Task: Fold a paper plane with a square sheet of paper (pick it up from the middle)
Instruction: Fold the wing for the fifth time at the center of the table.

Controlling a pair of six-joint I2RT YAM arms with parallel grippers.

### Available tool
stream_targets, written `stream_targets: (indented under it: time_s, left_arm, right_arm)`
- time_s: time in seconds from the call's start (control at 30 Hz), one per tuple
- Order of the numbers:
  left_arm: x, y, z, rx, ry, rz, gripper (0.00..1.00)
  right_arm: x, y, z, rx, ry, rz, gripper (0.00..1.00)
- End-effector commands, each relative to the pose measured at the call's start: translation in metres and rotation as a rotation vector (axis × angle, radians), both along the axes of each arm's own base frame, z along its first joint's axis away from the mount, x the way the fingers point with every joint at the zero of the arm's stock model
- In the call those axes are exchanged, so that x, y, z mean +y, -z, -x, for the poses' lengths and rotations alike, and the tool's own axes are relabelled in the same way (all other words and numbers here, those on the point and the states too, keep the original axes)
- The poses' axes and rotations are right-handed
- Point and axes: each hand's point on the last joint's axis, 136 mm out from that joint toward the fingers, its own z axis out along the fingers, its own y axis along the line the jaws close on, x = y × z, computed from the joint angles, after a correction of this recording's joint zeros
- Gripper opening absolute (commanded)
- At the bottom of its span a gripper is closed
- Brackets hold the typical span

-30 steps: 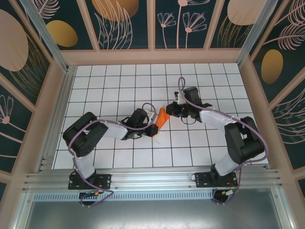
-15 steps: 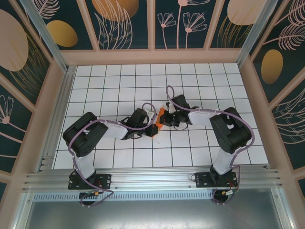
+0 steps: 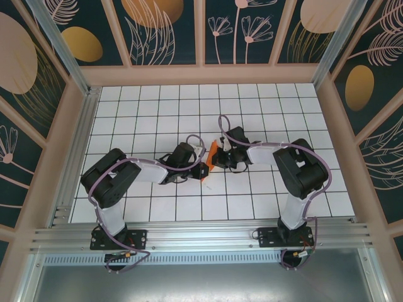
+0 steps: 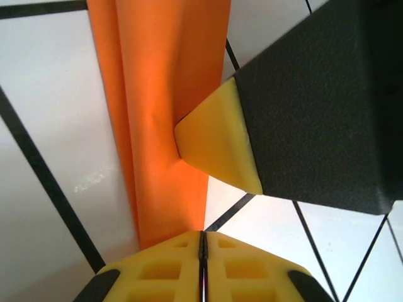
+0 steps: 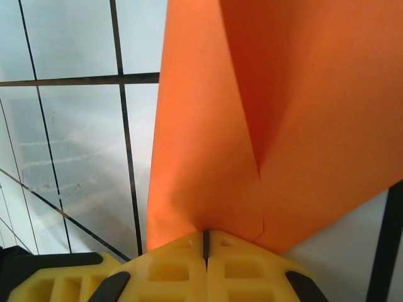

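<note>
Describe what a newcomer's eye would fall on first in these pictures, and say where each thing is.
The bright orange paper stands out first, folded into creased layers and held at the middle of the white tiled table. The two arms reach in from either side and meet at it. The left gripper and the right gripper are each shut on an edge of the sheet.

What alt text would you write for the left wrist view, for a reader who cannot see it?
The left pincer, shut at the bottom edge, holds the lower end of a folded orange paper that runs up the picture. From the right, the black right pincer meets the paper's edge with its yellow tip, above a white table with black grid lines.
</note>
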Motion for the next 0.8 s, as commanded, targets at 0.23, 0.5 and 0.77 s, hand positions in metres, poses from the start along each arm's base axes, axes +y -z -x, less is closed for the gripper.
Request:
stream_targets:
  time_s: [0.23, 0.5, 0.77]
  left_arm:
    - [0.0, 0.0, 0.003, 0.121, -0.034, 0.075, 0.1]
    - [0.012, 0.022, 0.018, 0.181, 0.003, -0.032, 0.07]
    - [0.016, 0.028, 0.036, 0.221, 0.056, -0.068, 0.08]
  right_arm:
    - [-0.027, 0.042, 0.014, 0.105, 0.008, 0.158, 0.04]
    - [-0.032, 0.047, 0.013, 0.119, 0.018, 0.194, 0.04]
    - [-0.035, 0.056, 0.015, 0.151, 0.03, 0.225, 0.04]
